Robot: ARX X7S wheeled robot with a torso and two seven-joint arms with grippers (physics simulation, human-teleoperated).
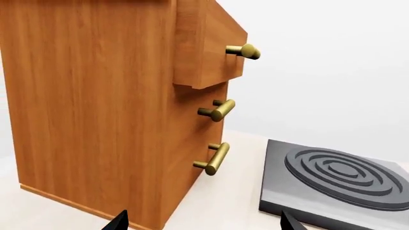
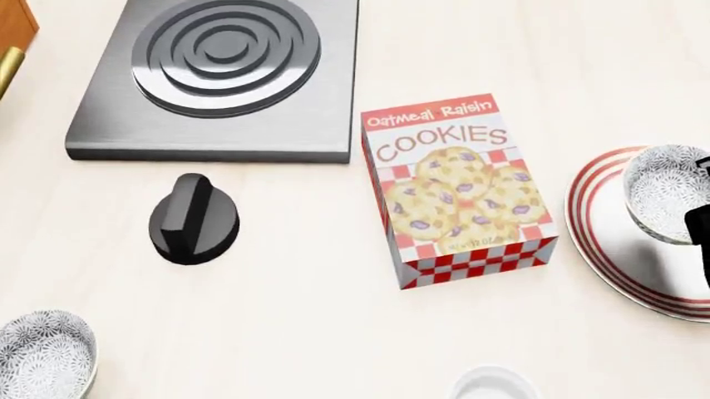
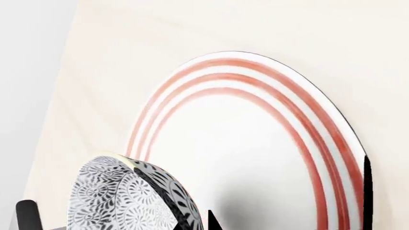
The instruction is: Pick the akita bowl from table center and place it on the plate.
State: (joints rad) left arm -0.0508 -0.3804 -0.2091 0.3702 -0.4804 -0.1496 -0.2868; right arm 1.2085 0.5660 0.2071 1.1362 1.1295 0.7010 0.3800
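Observation:
The akita bowl [image 3: 121,201], speckled grey and white, hangs tilted just above the plate [image 3: 255,143], a white plate with red rings, and throws a shadow on it. My right gripper [image 3: 197,221] is shut on the bowl's wall; one dark fingertip [image 3: 214,221] shows beside the rim and the other is hidden behind the bowl. In the head view the bowl [image 2: 663,189] sits over the plate [image 2: 604,249] at the right edge, where dark parts of the gripper [image 2: 700,229] show. My left gripper [image 1: 203,223] is open over bare tabletop.
A cookie box [image 2: 457,187] lies left of the plate. A black knob [image 2: 194,218] and a grey burner slab [image 2: 222,75] are further left. A second speckled bowl [image 2: 42,356] and a white cup [image 2: 494,387] sit near the front edge. A wooden drawer cabinet [image 1: 108,105] stands by the left gripper.

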